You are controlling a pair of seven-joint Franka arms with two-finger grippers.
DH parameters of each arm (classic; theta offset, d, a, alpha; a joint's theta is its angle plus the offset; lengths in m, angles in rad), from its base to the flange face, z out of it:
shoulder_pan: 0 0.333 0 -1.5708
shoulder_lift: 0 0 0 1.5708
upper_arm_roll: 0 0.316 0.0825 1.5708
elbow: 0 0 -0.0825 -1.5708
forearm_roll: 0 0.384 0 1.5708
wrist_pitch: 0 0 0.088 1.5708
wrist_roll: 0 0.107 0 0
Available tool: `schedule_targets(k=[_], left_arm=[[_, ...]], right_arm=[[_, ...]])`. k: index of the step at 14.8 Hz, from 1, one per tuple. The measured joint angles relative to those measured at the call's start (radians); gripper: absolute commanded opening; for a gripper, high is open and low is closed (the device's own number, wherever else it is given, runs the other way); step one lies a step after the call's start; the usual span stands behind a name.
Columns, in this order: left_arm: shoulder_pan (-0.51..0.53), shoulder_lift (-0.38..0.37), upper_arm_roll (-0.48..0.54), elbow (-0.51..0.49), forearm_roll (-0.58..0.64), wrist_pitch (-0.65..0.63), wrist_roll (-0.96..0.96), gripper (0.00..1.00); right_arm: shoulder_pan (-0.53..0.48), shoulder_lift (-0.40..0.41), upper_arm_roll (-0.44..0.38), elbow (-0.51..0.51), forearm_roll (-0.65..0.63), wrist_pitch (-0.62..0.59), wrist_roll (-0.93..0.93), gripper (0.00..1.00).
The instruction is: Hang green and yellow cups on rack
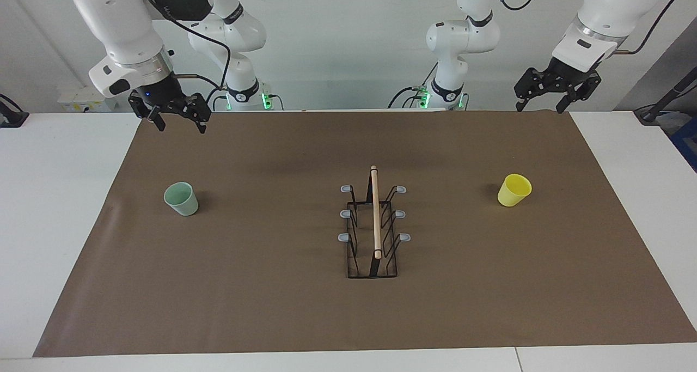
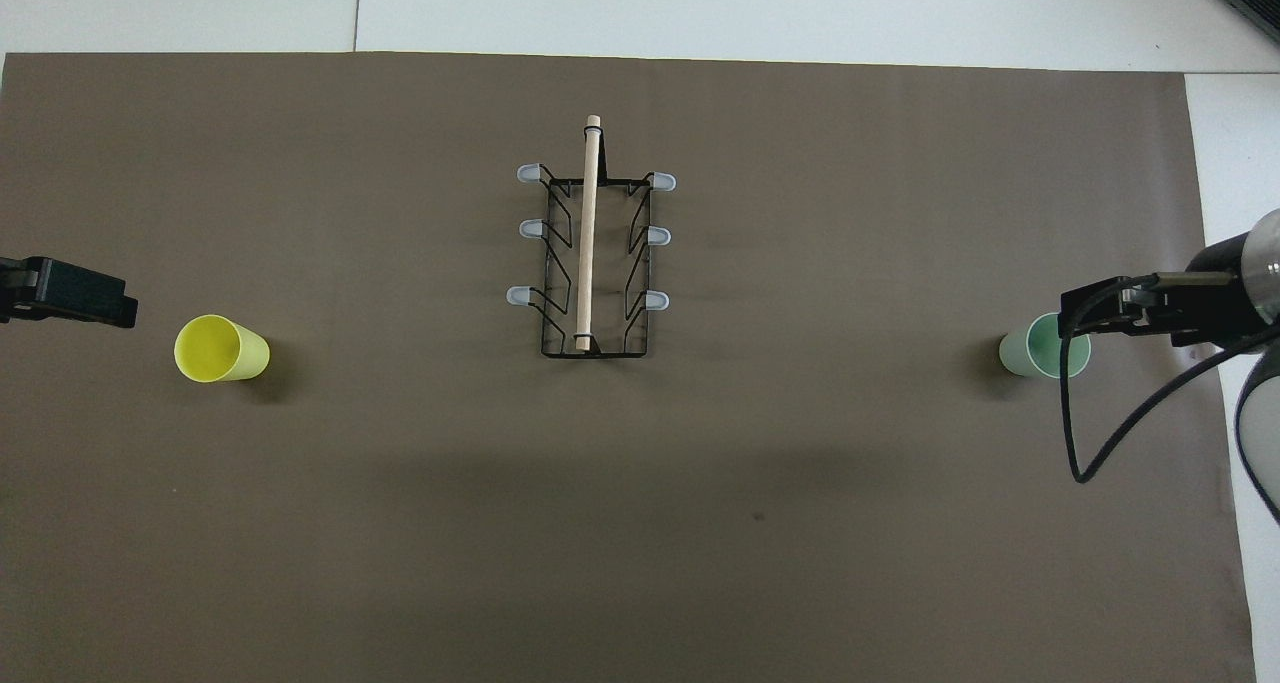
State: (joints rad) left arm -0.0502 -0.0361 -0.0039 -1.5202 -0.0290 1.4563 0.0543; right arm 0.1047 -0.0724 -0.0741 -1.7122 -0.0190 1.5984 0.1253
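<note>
Green cup (image 1: 181, 199) is standing upright with its mouth up on the brown mat (image 1: 272, 306), sitting at the left of the facing frame and at the right of the overhead frame (image 2: 1030, 353), toward the right arm's end of the table. Yellow cup (image 1: 514, 190) is likewise standing mouth up at the right of the facing frame and at the left of the overhead frame (image 2: 221, 349), toward the left arm's end. Between them, well apart from both, the black wire rack (image 1: 373, 236) is occupying the middle of both frames (image 2: 594, 263); its wooden rod handle (image 1: 375, 211) is running along the top, and its six grey-tipped pegs (image 1: 346, 188), three per side, are carrying nothing. Neither cup is touching the rack or any gripper. The right gripper (image 1: 178, 120) is hanging in the upper left of the facing frame, raised over the mat's edge closest to the robots, its fingers standing apart and holding nothing; in the overhead frame it is partly covering the green cup from above without contact. The left gripper (image 1: 544, 102) is hanging in the upper right of the facing frame, over the mat's side, its fingers also standing apart and holding nothing. Both arms are waiting.
</note>
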Motion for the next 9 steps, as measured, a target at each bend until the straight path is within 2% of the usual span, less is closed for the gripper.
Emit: schedule_targets(k=[9], left_arm=[[0.003, 0.004, 0.006, 0.034, 0.0, 0.001, 0.001, 1.0]], right_arm=[[-0.006, -0.012, -0.003, 0.002, 0.0, -0.013, 0.0, 1.0]])
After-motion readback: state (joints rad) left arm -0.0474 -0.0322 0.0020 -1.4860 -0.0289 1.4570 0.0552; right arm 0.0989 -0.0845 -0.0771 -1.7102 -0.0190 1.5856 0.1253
